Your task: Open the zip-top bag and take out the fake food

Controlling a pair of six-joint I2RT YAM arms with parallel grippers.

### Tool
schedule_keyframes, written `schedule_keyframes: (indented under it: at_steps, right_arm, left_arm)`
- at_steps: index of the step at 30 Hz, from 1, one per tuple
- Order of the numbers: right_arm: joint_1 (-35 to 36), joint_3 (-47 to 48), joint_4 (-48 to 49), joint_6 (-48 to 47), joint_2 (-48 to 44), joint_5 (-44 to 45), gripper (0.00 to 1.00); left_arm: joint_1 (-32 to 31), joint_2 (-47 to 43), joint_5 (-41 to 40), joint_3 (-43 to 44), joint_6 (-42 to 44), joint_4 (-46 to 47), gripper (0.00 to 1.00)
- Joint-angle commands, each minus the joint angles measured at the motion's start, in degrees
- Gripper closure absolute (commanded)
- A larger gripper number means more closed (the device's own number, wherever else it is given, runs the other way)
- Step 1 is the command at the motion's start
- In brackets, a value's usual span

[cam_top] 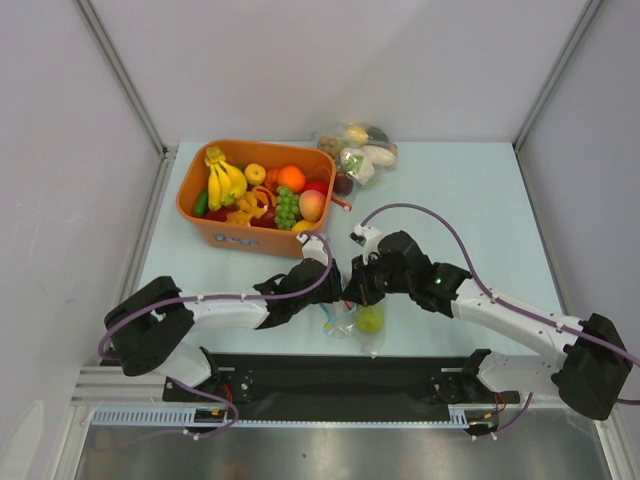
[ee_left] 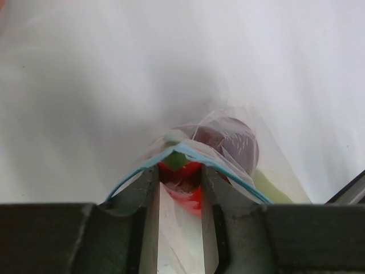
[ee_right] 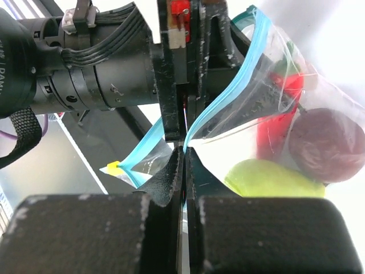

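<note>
Bag [ee_right: 242, 123]: judged light, limp, slippery; best being taken at the strip [ee_right: 228, 83], centre frame.
Right gripper [ee_right: 183, 157]: being pressed together on strip.
Left gripper [ee_left: 179, 172]: being held part-spread around red chili, inside bag's mouth; grip untellable.

right hand [ee_right: 183, 153] pinching zip-top bag [ee_right: 251, 97] rim | fake food [ee_right: 268, 178] inside

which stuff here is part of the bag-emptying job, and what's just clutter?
In the job:
- zip-top bag
- inside it: green pear, red chili, purple fruit
- left gripper around the chili, and right gripper at the bag's zip edge

Lying about:
- orange tub of fruit
- bag of vegetables behind it
</note>
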Motion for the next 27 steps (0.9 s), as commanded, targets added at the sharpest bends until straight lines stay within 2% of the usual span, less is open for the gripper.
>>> schedule_keyframes:
  at_steps: [1, 2, 9, 19, 27]
  right_arm:
    - [-1.5, 0.0, 1.6, -0.2, -2.1, -1.6, 1.0]
    - [-1.9, -0.1, 1.4, 0.0, -2.5, -1.1, 1.0]
    - [-4.0, 2.1, -5.3, -0.9, -1.6, 10.6, 1.0]
    - [-4.1, 3.7, -7.4, -0.2, 0.9, 17.8, 1.0]
    - [-4.6, 3.2, -7.7, 0.3, 0.7, 19.1, 1.0]
  left_arm:
    - [0.3, -2.1, -0.3, -0.7, 0.8, 4.3, 0.95]
    - [0.3, -2.4, -0.2, -0.8, 0.9, 4.5, 1.0]
    - [0.1, -6.3, 5.0, -3.3, 2.8, 7.8, 1.0]
    - [0.1, -10.7, 13.0, -3.6, 6.6, 9.3, 1.0]
    - [-0.2, -17.5, 9.9, -6.2, 10.4, 5.9, 1.0]
